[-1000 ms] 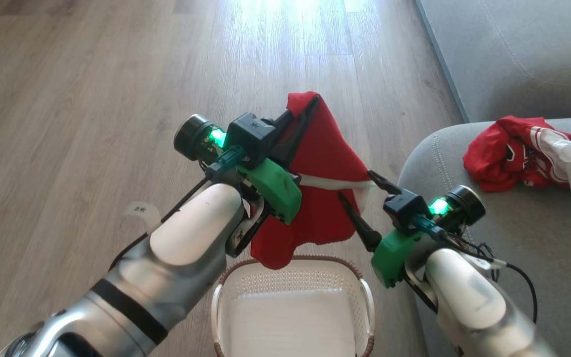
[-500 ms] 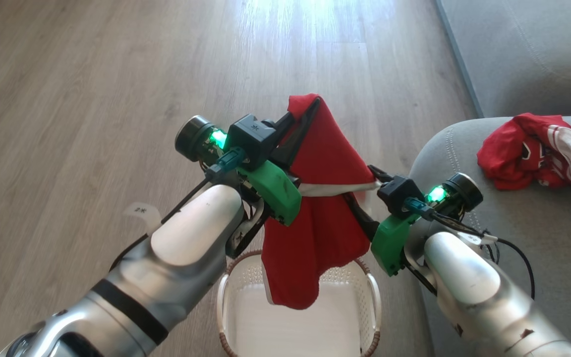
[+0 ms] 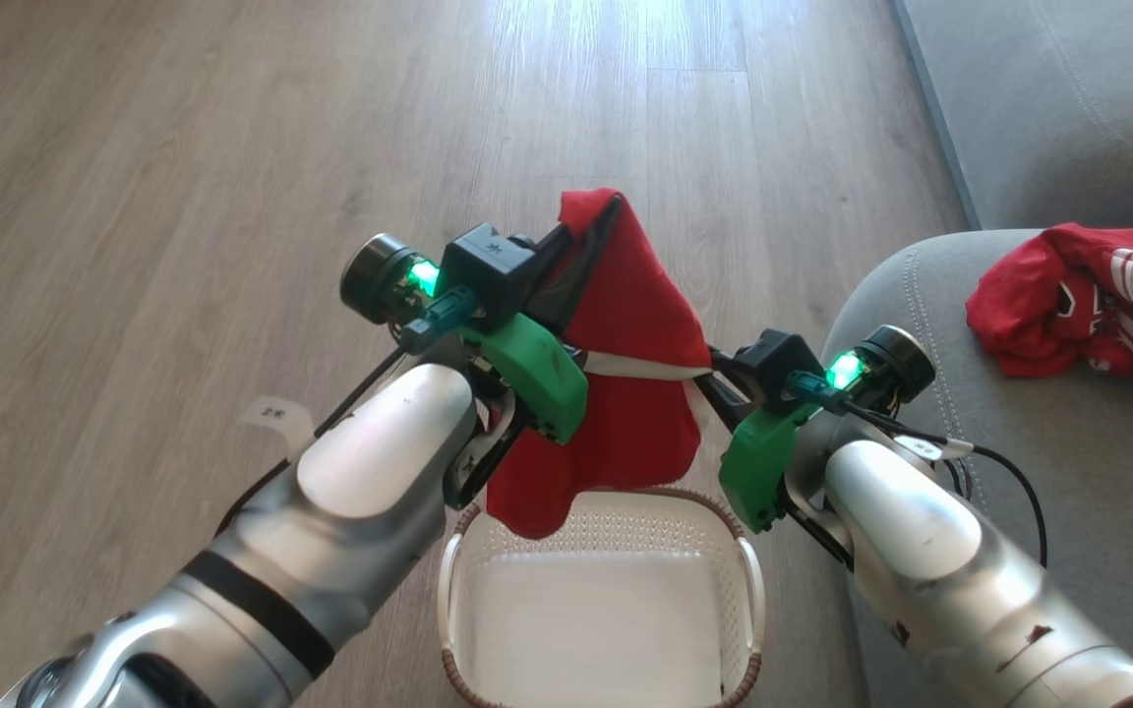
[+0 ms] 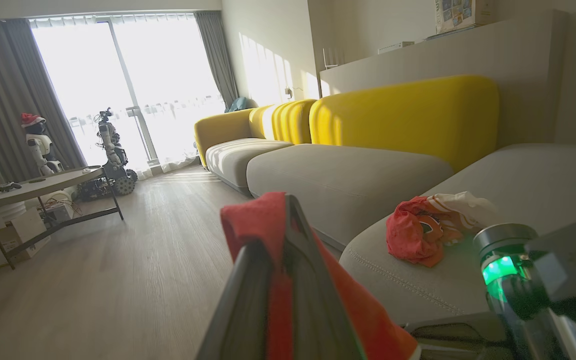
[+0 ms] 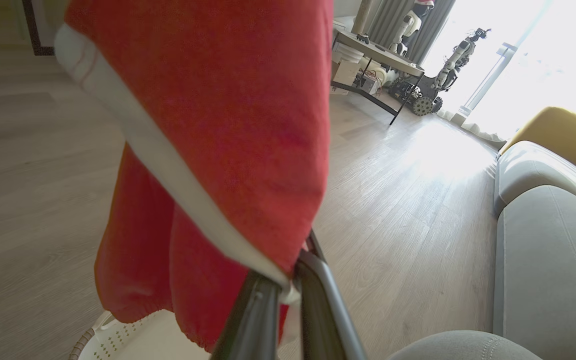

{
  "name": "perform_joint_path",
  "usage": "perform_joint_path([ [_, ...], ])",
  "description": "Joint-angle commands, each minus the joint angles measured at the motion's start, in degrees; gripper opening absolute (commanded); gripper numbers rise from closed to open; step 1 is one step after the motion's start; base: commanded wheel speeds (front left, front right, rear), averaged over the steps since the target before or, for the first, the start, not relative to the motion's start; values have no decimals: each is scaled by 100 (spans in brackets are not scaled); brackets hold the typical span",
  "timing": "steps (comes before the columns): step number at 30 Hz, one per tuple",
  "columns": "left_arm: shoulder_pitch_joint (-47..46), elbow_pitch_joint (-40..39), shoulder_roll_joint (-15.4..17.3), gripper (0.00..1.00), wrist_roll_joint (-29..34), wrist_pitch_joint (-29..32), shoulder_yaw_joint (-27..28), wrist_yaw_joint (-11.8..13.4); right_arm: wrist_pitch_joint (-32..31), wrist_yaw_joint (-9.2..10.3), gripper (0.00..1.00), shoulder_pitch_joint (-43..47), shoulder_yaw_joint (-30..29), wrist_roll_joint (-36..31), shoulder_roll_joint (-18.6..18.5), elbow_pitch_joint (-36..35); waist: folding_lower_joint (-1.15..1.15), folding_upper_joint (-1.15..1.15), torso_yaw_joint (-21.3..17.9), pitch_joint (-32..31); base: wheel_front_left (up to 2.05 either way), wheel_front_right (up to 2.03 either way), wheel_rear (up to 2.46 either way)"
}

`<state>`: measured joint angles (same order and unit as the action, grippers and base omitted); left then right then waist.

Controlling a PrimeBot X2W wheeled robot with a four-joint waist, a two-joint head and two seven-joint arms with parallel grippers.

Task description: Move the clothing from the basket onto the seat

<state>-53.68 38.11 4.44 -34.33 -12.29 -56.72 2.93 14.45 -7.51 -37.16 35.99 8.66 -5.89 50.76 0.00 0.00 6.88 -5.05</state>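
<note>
A red garment with a white trim band (image 3: 640,324) hangs in the air above the cream basket (image 3: 749,575), stretched between both grippers. My left gripper (image 3: 598,212) is shut on its top corner, and red cloth shows pinched between the fingers (image 4: 248,300) in the left wrist view. My right gripper (image 3: 707,366) is shut on the white-trimmed edge, and the right wrist view shows the trim (image 5: 178,185) caught between its fingers. The basket's floor looks bare. A second red and white garment (image 3: 1078,295) lies crumpled on the grey seat (image 3: 1048,452) at the right.
Wood floor (image 3: 183,197) surrounds the basket to the left and front. A second grey cushion (image 3: 1068,98) lies beyond the seat. Farther off are yellow sofa backs (image 4: 408,115), a round table (image 4: 38,185) and other robots (image 4: 113,150) by the window.
My right gripper has moved in and shut on the garment's white-trimmed edge; a second ago it stood open beside it. The head camera has turned a little, shifting the seat rightward.
</note>
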Motion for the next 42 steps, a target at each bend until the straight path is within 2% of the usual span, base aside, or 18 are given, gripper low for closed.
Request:
perform_joint_path([
  [1,-353,-88,119,0,-38,-45,194,-21,54,2,0,-270,30,66,-7,-205,0,0,-42,-1,0,0,0],
  [5,-220,37,194,0,-149,-97,282,-24,54,2,0,-325,17,217,-97,-387,0,0,-199,-9,0,0,0],
  [8,-42,120,247,39,-227,-147,339,-26,54,2,0,-371,-41,273,-238,-535,0,0,-339,-23,0,0,0],
  [9,21,141,260,49,-251,-164,360,-26,54,2,0,-383,-66,287,-286,-578,0,0,-394,-28,0,0,0],
  [11,146,171,275,100,-302,-193,405,-31,54,2,0,-412,-113,289,-384,-660,0,0,-510,-39,0,0,0],
  [21,570,135,279,100,-341,-259,516,-71,54,2,0,-507,-287,240,-738,-873,0,0,-1139,-80,0,0,0],
  [34,1161,-175,95,100,-152,-270,590,-132,54,2,0,-753,-593,269,-1194,-924,0,0,-2143,-43,0,0,0],
  [42,1369,-392,-9,100,50,-270,655,-154,47,2,0,-915,-834,436,-1267,-895,0,0,-2657,94,0,0,0],
])
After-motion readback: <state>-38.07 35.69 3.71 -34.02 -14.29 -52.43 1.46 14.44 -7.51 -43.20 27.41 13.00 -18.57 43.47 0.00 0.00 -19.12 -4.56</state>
